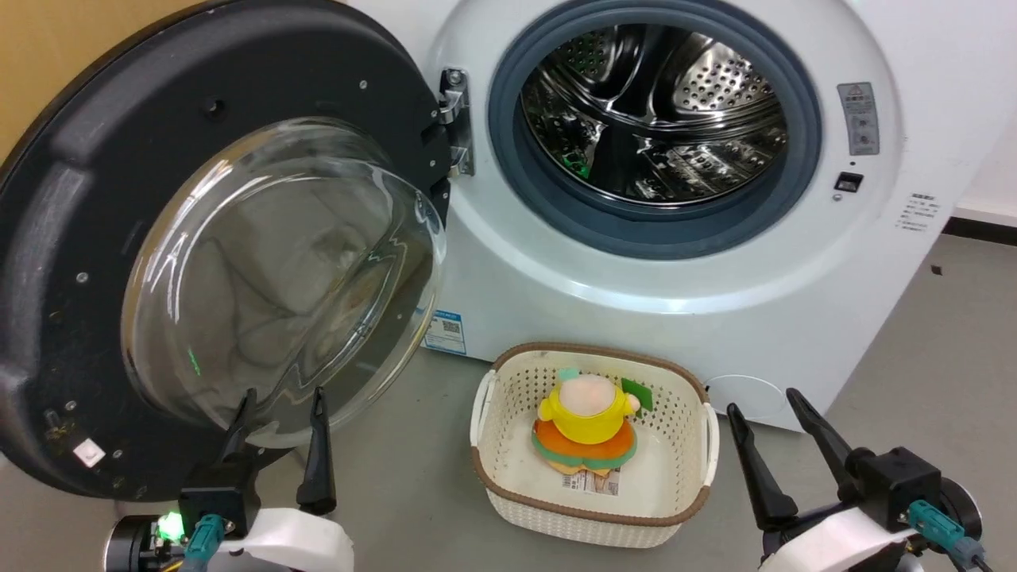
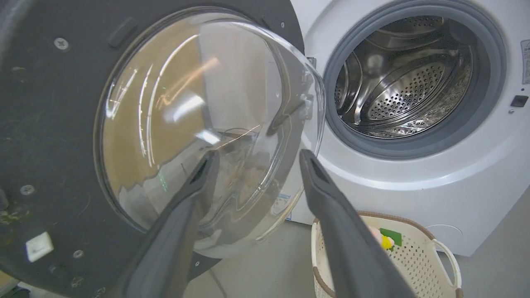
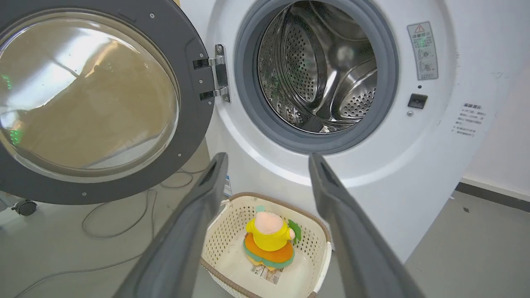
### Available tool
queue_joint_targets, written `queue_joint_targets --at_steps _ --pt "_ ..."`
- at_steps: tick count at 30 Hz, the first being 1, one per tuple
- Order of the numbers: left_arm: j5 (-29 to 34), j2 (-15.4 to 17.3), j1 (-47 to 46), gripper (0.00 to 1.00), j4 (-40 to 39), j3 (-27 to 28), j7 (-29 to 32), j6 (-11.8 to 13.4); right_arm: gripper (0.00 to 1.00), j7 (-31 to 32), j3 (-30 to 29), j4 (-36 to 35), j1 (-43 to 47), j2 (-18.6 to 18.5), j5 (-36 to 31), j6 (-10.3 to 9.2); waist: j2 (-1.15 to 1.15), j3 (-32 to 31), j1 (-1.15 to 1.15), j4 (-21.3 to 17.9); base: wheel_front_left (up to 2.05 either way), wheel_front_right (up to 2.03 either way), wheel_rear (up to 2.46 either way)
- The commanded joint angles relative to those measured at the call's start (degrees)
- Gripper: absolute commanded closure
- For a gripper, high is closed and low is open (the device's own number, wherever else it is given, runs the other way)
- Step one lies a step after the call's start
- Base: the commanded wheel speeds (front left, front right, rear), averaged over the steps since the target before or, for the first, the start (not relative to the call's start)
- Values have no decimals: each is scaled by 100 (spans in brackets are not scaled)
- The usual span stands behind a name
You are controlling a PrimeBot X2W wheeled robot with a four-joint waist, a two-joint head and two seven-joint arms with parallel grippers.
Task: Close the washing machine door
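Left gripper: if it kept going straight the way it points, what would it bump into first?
Probably the bulging glass bowl of the washing machine door: the open left gripper points at the bowl's lower part, towards its rim. How near it is to the glass is hard to judge.

The washing machine door (image 1: 119, 143) is hanging wide open on its metal hinge (image 1: 454, 119), left of the opening, showing its matte black inner face and bulging glass bowl (image 1: 278, 270). The white washing machine (image 1: 596, 302) is standing with its perforated steel drum (image 1: 651, 111) exposed inside the grey gasket (image 1: 504, 135).
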Motion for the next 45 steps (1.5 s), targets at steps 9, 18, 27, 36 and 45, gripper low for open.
queue_joint_targets --at_steps 9,18,27,36,45 --pt "-78 -2 179 0 -218 96 -153 174 0 -152 269 163 -275 -144 221 2 0 68 0 262 0 0 0" --pt "-148 -3 277 0 -381 130 -261 318 0 -260 501 294 -453 -230 402 2 0 89 0 488 -4 -4 -4" --pt "-191 -3 347 0 -498 79 -368 449 0 -367 651 330 -529 -319 549 3 0 105 0 711 -4 -4 -4" --pt "-213 -4 385 0 -573 39 -476 551 0 -475 765 353 -560 -372 682 3 0 122 0 937 -2 -2 -2" --pt "-250 -4 440 0 -666 7 -584 676 0 -582 898 391 -633 -449 838 3 0 118 0 1148 -3 -3 -3"
